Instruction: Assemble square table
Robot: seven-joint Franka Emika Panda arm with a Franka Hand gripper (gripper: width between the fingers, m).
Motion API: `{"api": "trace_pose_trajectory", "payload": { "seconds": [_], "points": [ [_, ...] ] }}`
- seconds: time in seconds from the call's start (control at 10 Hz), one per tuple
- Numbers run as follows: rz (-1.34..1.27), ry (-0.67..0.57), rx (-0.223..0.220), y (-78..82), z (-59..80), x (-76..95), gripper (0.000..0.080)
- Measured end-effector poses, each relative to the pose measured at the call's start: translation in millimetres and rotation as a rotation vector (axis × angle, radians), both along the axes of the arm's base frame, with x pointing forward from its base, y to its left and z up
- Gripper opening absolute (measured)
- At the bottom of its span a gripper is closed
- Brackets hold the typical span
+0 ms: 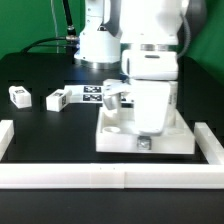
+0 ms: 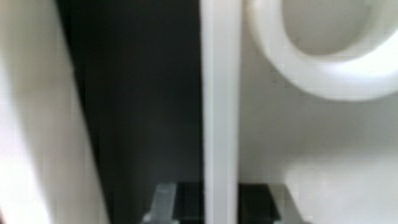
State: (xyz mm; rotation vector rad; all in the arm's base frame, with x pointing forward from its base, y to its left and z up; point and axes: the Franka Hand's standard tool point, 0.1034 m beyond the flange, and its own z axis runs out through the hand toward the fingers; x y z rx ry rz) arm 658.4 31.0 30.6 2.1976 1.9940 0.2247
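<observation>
We see the gripper (image 2: pixel 217 204) clamped shut on the square table top's (image 1: pixel 112 138) raised rim, beside a round corner socket (image 2: pixel 334 55); a leg block (image 1: pixel 20 96) lies at the exterior view's left.

White square table top (image 1: pixel 112 138), white black-tagged leg blocks (image 1: pixel 20 96), black table (image 1: pixel 50 125), white border bars (image 1: pixel 110 177), green backdrop (image 1: pixel 25 25).

Exterior camera sits out front, a little above the black table (image 1: pixel 40 125). It faces back toward the arm (image 1: pixel 150 60) at middle range, with the long border bar (image 1: pixel 100 176) nearest the lens and the square table top (image 1: pixel 113 138) just behind. The wrist camera looks straight down past the claw (image 2: pixel 217 205), very near and blurred. Both views share that top: its raised rim (image 2: pixel 217 100), one round socket (image 2: pixel 338 50), and a strip of dark table beside it.
</observation>
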Motion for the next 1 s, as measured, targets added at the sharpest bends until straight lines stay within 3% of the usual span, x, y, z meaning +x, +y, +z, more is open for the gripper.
{"api": "trace_pose_trajectory", "payload": {
  "seconds": [0.2, 0.5, 0.6, 0.7, 0.8, 0.9, 1.0],
  "points": [
    [0.014, -0.017, 0.01, 13.6, 4.5, 16.3, 0.0061],
    [-0.005, -0.017, 0.011, 10.7, 2.6, 19.6, 0.0061],
    [-0.006, -0.017, 0.011, 10.6, 2.4, 19.5, 0.0149],
    [-0.006, -0.017, 0.011, 10.2, 2.4, 19.5, 0.0285],
    [-0.007, -0.016, 0.011, 9.8, 2.3, 19.4, 0.0479],
    [-0.007, -0.016, 0.011, 9.6, 2.3, 19.4, 0.0479],
    [-0.007, -0.016, 0.011, 9.4, 2.3, 19.4, 0.0593]
  ]
}}
